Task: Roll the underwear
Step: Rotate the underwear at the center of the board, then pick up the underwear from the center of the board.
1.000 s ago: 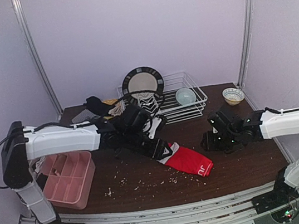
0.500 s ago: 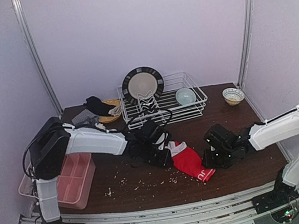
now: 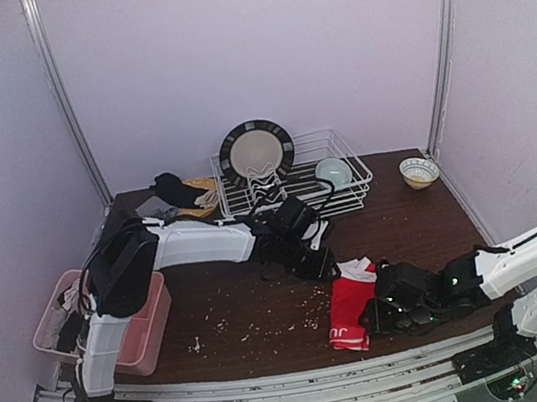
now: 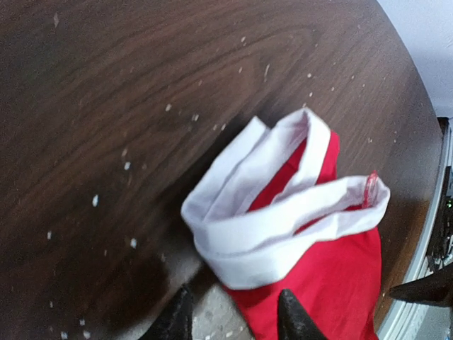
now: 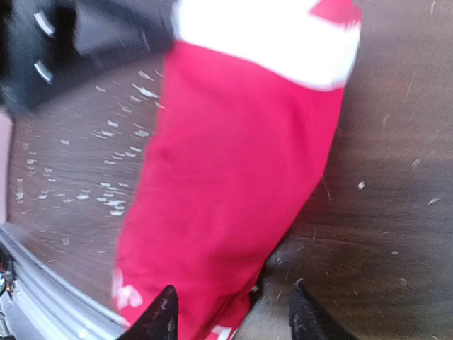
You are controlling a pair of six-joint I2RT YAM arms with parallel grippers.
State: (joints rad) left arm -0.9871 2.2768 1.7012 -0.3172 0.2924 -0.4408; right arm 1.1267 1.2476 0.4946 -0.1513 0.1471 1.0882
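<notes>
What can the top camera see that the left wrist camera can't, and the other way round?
Only the top camera shows the wire dish rack, the plate standing in it and the pink tray. Only the left wrist camera shows, close up, how the white waistband curls into open loops. Both show the red underwear lying on the brown table among crumbs.

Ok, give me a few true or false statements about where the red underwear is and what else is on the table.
1. The red underwear lies on the table. True.
2. It is already rolled up. False: it lies stretched out, not rolled.
3. It sits in the pink tray. False: the tray stands apart from it, at the table's left edge.
4. A plate stands upright in the wire rack. True.
</notes>
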